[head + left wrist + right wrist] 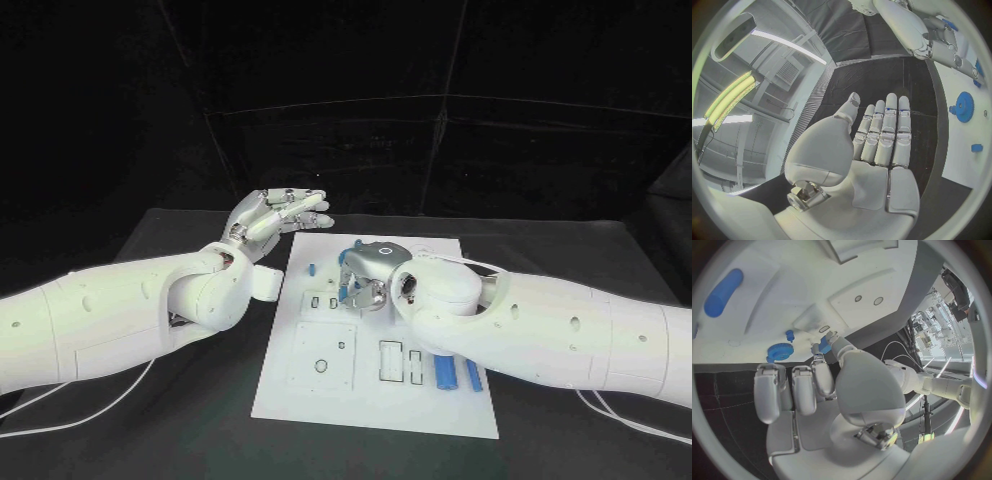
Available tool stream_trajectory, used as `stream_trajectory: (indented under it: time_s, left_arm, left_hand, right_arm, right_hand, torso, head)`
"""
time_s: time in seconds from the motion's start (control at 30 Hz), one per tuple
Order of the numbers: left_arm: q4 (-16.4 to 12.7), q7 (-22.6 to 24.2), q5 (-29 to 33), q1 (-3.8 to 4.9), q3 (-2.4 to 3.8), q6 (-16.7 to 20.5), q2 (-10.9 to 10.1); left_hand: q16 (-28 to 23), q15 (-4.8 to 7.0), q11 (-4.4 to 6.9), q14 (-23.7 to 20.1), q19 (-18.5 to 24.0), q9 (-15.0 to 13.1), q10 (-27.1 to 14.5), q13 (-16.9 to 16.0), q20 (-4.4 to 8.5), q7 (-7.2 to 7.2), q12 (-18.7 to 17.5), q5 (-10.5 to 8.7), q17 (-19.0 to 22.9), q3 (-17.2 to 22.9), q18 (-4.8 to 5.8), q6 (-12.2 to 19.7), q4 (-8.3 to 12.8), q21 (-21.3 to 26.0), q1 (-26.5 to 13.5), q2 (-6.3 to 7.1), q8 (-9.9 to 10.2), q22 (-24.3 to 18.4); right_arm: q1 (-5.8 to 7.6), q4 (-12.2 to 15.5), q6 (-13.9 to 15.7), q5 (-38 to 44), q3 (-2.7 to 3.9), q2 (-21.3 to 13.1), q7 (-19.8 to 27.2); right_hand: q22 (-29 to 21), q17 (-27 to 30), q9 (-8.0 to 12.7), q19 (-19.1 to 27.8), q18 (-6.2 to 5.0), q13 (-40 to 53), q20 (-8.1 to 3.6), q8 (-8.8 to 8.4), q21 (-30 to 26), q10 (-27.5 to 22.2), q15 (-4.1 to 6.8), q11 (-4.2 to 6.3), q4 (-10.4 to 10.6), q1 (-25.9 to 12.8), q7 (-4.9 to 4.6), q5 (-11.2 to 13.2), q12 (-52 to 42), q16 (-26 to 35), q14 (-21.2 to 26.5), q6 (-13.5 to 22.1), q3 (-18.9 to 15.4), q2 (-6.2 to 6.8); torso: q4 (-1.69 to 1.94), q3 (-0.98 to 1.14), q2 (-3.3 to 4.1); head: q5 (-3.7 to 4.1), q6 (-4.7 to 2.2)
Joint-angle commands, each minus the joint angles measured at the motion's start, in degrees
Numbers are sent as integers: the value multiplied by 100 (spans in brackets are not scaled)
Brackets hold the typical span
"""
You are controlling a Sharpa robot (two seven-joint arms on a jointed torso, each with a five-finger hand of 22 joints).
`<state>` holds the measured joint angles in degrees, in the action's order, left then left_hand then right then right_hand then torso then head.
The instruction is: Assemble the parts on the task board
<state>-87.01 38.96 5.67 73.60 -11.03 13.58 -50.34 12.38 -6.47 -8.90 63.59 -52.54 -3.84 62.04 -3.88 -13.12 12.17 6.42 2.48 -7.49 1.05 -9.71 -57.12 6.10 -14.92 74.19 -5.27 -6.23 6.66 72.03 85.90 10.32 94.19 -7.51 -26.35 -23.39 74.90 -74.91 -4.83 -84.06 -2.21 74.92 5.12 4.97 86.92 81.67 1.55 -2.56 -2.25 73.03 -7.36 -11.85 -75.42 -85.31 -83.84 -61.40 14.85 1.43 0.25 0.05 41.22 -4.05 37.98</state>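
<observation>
The black table [173,400] stands before dark curtain walls, and the white task board [378,400] lies in its middle, long side running from near to far. Thin white cables [87,395] trail over the table under both arms.

On the board, a blue gear [387,251] sits near the far edge, partly covered by the right hand. A small blue peg [313,268] stands to the left of it, closer to the board's left edge. At the near right part of the board, two blue cylinders [459,373] lie side by side, next to some rectangular recesses [391,360]. A square plate with small holes [327,350] occupies the near left part.

The left hand [277,217] is held just beyond the far left corner of the board, above the table. Its fingers [887,132] are stretched out straight and close together, and it holds nothing.

The right hand [364,272] is over the far middle of the board. In the right wrist view, the tips of the thumb and one finger pinch a small blue part [824,345], just beside the gear; the other fingers [770,390] are loosely curled.
</observation>
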Motion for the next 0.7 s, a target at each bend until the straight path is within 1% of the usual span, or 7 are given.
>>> stream_trajectory:
  time_s: [0.03, 0.13, 0.2, 0.3, 0.43, 0.57, 0.7]
  left_arm:
    - [7, 140, -3, 9, 5, -62, 1]
    - [11, 141, -3, 9, 6, -61, -1]
    - [13, 140, -3, 10, 6, -61, -1]
    - [18, 139, -3, 10, 6, -60, -1]
    - [24, 139, -3, 10, 6, -58, 2]
    - [34, 137, -3, 10, 6, -59, 9]
    - [41, 136, -3, 10, 6, -60, 14]
  left_hand:
    - [-38, -6, -11, 34, -51, 6, 36, 8, 2, 8, -14, 22, -8, 2, -79, -40, 48, 6, -11, -55, 22, -7]
    - [-38, -6, -11, 34, -51, 6, 36, 8, 2, 8, -14, 22, -8, 2, -79, -40, 48, 6, -11, -55, 22, -7]
    - [-38, -6, -11, 34, -51, 6, 36, 8, 2, 8, -14, 22, -8, 2, -79, -40, 48, 6, -11, -55, 22, -7]
    - [-38, -6, -11, 34, -51, 6, 36, 8, 2, 8, -14, 22, -8, 2, -79, -40, 48, 6, -11, -55, 22, -7]
    - [-38, -6, -11, 34, -51, 6, 36, 8, 2, 8, -14, 22, -8, 2, -79, -40, 48, 6, -11, -55, 22, -7]
    - [-38, -6, -11, 34, -51, 6, 36, 8, 2, 8, -14, 22, -8, 2, -79, -40, 48, 6, -11, -55, 22, -7]
    - [-38, -6, -11, 34, -51, 6, 36, 8, 2, 8, -14, 22, -8, 2, -79, -40, 48, 6, -11, -55, 22, -7]
  right_arm:
    - [31, -6, -590, 425, 2, 67, -436]
    - [44, -22, -704, 617, 2, 142, -567]
    - [47, -26, -737, 695, 2, 170, -611]
    - [50, -38, -844, 781, 1, 218, -659]
    - [53, -40, -973, 833, 0, 267, -689]
    - [53, -43, -1019, 901, -1, 301, -706]
    - [54, -43, -1050, 951, -1, 340, -716]
  right_hand:
    - [747, -343, -7, -32, 41, 207, -7, 32, 4, 7, -5, 15, 33, -34, 9, -34, 4, 10, -389, -37, 16, -20]
    - [743, -332, -7, -29, 40, 194, -7, 32, 2, -1, -4, 17, 33, -33, 10, -41, 19, 15, -386, -40, 20, -22]
    - [739, -329, -8, -26, 39, 195, -8, 33, 0, -1, -3, 17, 35, -36, 10, -42, 18, 16, -385, -42, 20, -21]
    - [739, -329, -8, -26, 39, 195, -8, 33, 0, -1, -3, 17, 35, -36, 10, -42, 18, 16, -385, -42, 20, -21]
    - [743, -326, -8, -29, 40, 186, -8, 34, 2, -7, -2, 17, 37, -38, 11, -44, 29, 18, -385, -46, 21, -21]
    - [743, -326, -8, -29, 40, 186, -8, 34, 2, -7, -2, 17, 37, -38, 11, -44, 29, 18, -385, -46, 21, -21]
    - [743, -326, -8, -29, 40, 186, -8, 34, 2, -7, -2, 17, 37, -38, 11, -44, 29, 18, -385, -46, 21, -21]
  torso:
    - [1, -3, 5]
    - [-1, 6, 5]
    - [0, 7, 6]
    - [7, 3, 2]
    - [2, -4, 1]
    - [-6, 8, 2]
    - [-6, 9, 0]
  head:
    - [-10, 3]
    - [-22, 16]
    - [-26, 18]
    - [-29, 24]
    - [-40, 35]
    - [-58, 35]
    - [-65, 39]
